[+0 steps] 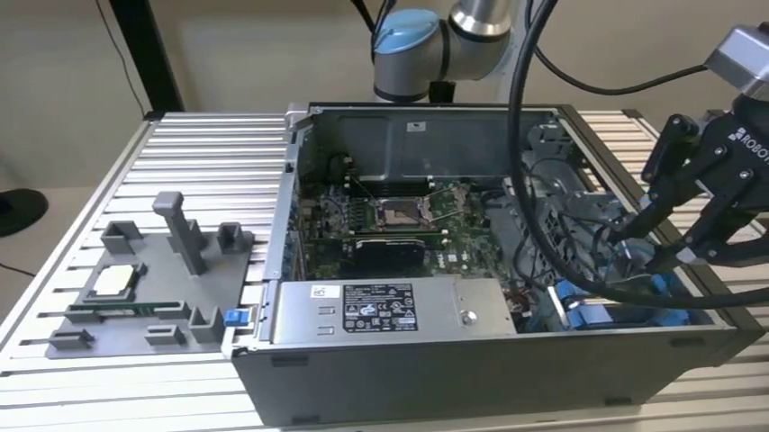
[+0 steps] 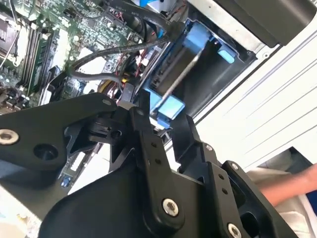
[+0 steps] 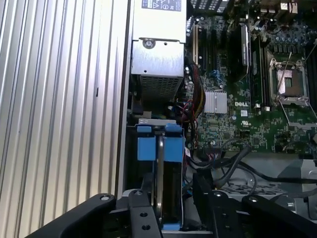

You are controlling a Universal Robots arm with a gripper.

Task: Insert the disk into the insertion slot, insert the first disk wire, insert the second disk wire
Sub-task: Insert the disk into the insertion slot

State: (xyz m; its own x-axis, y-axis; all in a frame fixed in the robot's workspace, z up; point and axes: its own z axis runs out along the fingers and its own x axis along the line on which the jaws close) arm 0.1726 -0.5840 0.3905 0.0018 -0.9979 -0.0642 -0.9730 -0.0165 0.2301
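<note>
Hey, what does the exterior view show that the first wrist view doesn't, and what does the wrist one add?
The exterior view adds the grey fixture tray on the ribbed table at its left, and the arm's blue joint. The first wrist view adds the disk, seen edge-on in its blue frame inside the insertion slot, plus a silver heat sink on the motherboard. Both take in the power supply, the processor socket, the table and the gripper at the slot.

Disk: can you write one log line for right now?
disk: on edge in insertion slot | gripper: open, over disk
</note>
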